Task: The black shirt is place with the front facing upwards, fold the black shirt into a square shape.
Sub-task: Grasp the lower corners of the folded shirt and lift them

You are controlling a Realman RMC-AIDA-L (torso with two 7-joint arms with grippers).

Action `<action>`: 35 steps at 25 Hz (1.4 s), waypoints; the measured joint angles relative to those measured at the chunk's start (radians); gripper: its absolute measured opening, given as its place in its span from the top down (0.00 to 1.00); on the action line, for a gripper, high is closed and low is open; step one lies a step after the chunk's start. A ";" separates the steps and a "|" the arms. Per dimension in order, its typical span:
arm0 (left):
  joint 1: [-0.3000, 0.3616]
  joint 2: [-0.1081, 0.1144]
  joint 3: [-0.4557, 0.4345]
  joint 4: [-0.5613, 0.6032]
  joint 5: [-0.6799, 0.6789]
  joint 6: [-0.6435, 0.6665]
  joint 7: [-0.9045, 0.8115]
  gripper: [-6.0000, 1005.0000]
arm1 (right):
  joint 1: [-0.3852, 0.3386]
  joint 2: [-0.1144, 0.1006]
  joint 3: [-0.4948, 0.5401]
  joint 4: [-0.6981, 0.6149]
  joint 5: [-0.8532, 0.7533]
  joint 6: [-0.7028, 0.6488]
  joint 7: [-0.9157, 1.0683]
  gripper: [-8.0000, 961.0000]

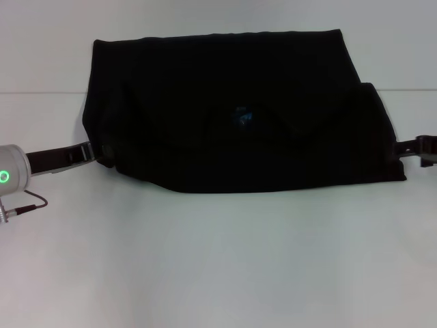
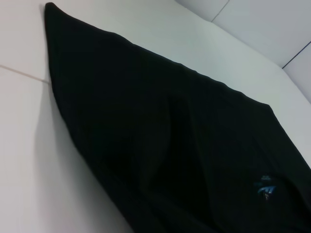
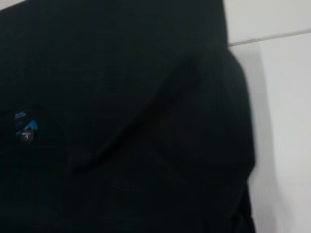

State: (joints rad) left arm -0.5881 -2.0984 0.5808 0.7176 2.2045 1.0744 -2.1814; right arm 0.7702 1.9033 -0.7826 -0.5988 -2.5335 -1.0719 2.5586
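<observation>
The black shirt (image 1: 239, 109) lies folded on the white desk (image 1: 218, 260); the left hand (image 1: 102, 154) and right hand (image 1: 403, 147) touch its ends, grip unclear.

White table (image 1: 218, 260), plain and matte, filling nearly all of the head view. Thin seam line (image 1: 41, 92) across the table toward its far side, running side to side; seen again in the left wrist view (image 2: 22, 73) and the right wrist view (image 3: 272, 38). Further pale panel joints (image 2: 296, 53) beyond the table's far edge in the left wrist view.
</observation>
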 joint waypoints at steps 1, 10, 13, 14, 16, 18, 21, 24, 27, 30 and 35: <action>0.000 0.000 0.000 0.000 0.000 -0.001 0.000 0.92 | 0.002 0.005 -0.008 0.001 0.000 0.011 0.000 0.04; 0.005 -0.002 -0.001 -0.002 -0.005 -0.004 -0.001 0.92 | 0.020 0.032 -0.065 0.034 -0.001 0.090 0.003 0.07; 0.005 -0.004 -0.001 -0.003 -0.008 -0.006 0.002 0.92 | 0.033 0.037 -0.082 0.058 -0.007 0.114 0.005 0.08; 0.005 -0.005 -0.001 -0.003 -0.008 -0.008 0.002 0.92 | 0.039 0.038 -0.083 0.066 -0.013 0.118 0.009 0.09; 0.005 -0.006 -0.001 -0.003 -0.008 -0.009 0.002 0.92 | 0.047 0.039 -0.085 0.072 -0.026 0.122 0.017 0.09; 0.006 -0.006 -0.001 -0.002 -0.008 -0.009 0.001 0.92 | 0.048 0.041 -0.085 0.065 -0.029 0.120 0.022 0.12; 0.006 -0.006 -0.001 -0.001 -0.008 -0.009 0.000 0.92 | 0.046 0.042 -0.083 0.056 -0.030 0.118 0.024 0.19; 0.006 -0.005 -0.001 -0.001 -0.008 -0.009 0.000 0.92 | 0.044 0.042 -0.078 0.056 -0.030 0.118 0.024 0.26; 0.006 -0.004 -0.001 -0.001 -0.007 -0.009 0.000 0.92 | 0.042 0.040 -0.074 0.056 -0.025 0.118 0.024 0.32; 0.003 -0.002 0.000 -0.002 -0.002 -0.010 -0.001 0.92 | 0.042 0.038 -0.072 0.056 -0.020 0.117 0.024 0.44; 0.000 -0.001 0.001 -0.005 0.000 -0.009 -0.001 0.92 | 0.041 0.037 -0.072 0.055 -0.019 0.117 0.025 0.65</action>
State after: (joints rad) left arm -0.5882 -2.0998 0.5821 0.7131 2.2043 1.0652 -2.1823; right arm 0.8115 1.9404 -0.8544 -0.5439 -2.5521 -0.9544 2.5832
